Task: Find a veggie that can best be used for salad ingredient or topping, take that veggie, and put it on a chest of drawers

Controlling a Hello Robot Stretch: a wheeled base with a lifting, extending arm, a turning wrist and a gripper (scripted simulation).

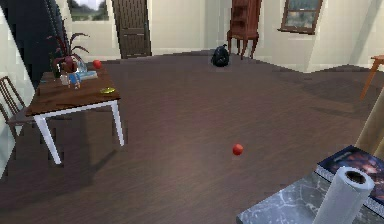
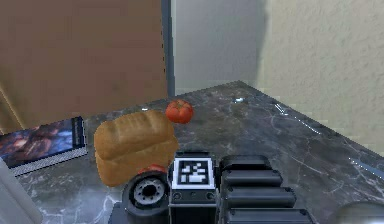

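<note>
On the arm side I see a bread loaf (image 2: 133,145) standing on the marble table (image 2: 290,140) just past the arm (image 2: 245,190), partly in front of the tomato (image 2: 179,111). A magazine (image 2: 40,142) takes the table's left part, so my free lane is the bare marble right of the loaf. Ahead, the floor (image 1: 200,110) lies open but for a small red ball (image 1: 238,149); a wooden table (image 1: 75,98) with a chair (image 1: 10,100) crowds the left, a black bag (image 1: 220,56) sits by the far wall, and a paper towel roll (image 1: 345,195) stands at lower right.
</note>
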